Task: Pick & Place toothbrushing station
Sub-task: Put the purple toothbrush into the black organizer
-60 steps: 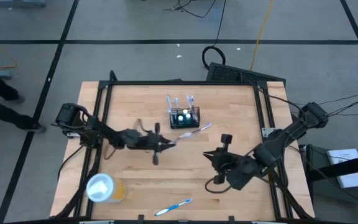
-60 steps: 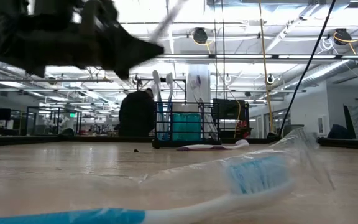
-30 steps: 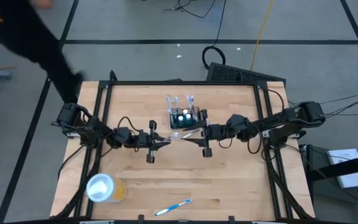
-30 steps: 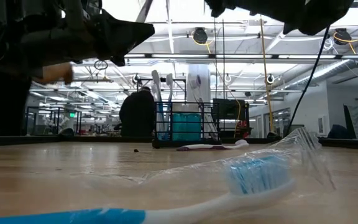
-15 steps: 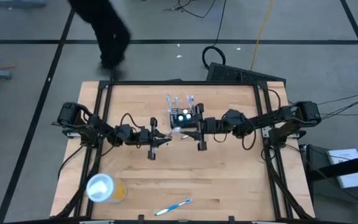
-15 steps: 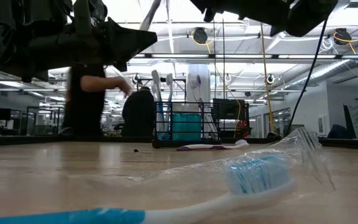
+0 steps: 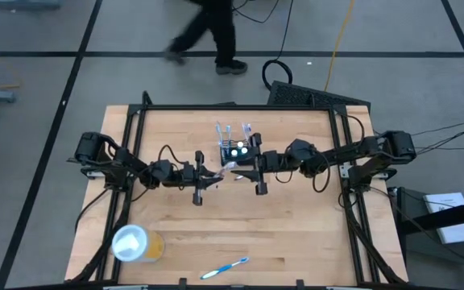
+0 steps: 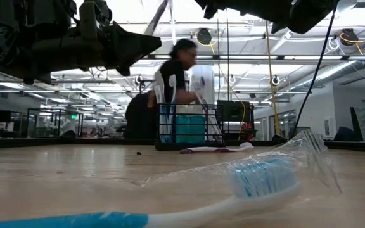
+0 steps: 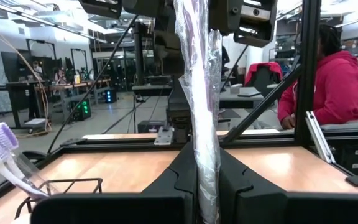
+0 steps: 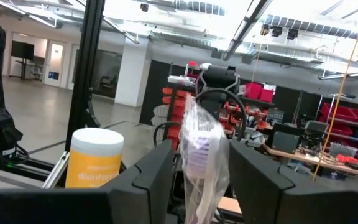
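A wrapped toothbrush lies unplaced at the table's near edge. Mid-table, the left gripper clenches another, the wrapped brush, whose far end sits between the right gripper's part-spread fingers. The toothbrushing station stands just behind, partly filled.

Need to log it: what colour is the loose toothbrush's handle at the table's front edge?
Blue, with a white neck; the toothbrush shows best in the low view.

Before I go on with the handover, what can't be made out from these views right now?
- High view: whether the right tool grips the wrapped toothbrush held by the left tool; too small.
- Low view: both tools cut off at the top edge; the wire-mesh holder stands far back, its contents indistinct.
- Left wrist view: the holder is mostly hidden behind the tool's body.
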Available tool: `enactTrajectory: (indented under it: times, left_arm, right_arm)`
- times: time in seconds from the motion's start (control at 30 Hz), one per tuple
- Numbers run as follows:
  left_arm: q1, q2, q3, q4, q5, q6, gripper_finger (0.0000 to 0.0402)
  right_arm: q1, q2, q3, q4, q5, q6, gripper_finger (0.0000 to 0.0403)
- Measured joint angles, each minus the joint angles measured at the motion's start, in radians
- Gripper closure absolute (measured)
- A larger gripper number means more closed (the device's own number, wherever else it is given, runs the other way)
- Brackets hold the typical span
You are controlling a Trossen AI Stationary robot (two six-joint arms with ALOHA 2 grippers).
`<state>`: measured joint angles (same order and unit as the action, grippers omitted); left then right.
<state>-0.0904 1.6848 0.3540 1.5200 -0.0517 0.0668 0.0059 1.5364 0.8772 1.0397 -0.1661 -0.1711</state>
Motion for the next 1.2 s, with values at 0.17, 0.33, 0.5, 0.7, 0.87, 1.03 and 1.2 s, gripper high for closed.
enactTrajectory:
  times: [0.17,0.33,0.5,0.7,0.87,1.03,1.2]
  left_arm:
    - [-0.001,0.000,0.002,0.000,0.000,-0.001,0.0384]
    - [-0.001,0.000,0.009,-0.004,0.000,-0.006,0.0384]
    - [-0.001,0.000,0.026,-0.042,0.000,-0.009,0.0384]
    - [-0.001,0.000,0.035,-0.052,0.000,-0.010,0.0384]
    - [-0.001,0.000,0.035,-0.052,0.001,-0.013,0.0384]
    - [-0.001,0.000,0.035,-0.051,0.003,-0.012,0.0384]
    - [0.000,0.000,0.035,-0.051,0.004,0.001,0.0384]
  right_arm:
    - [0.000,0.000,0.000,0.002,0.001,0.004,0.0260]
    - [0.000,0.000,0.000,0.002,0.002,0.009,0.0269]
    - [-0.005,0.000,0.000,0.003,0.003,0.011,0.0270]
    - [-0.005,0.000,0.000,0.002,0.004,0.021,0.0277]
    - [-0.005,0.000,0.000,0.001,0.004,0.015,0.0345]
    - [-0.014,0.000,0.000,-0.002,-0.018,0.002,0.0387]
    - [-0.020,0.000,0.000,-0.004,-0.019,-0.002,0.0387]
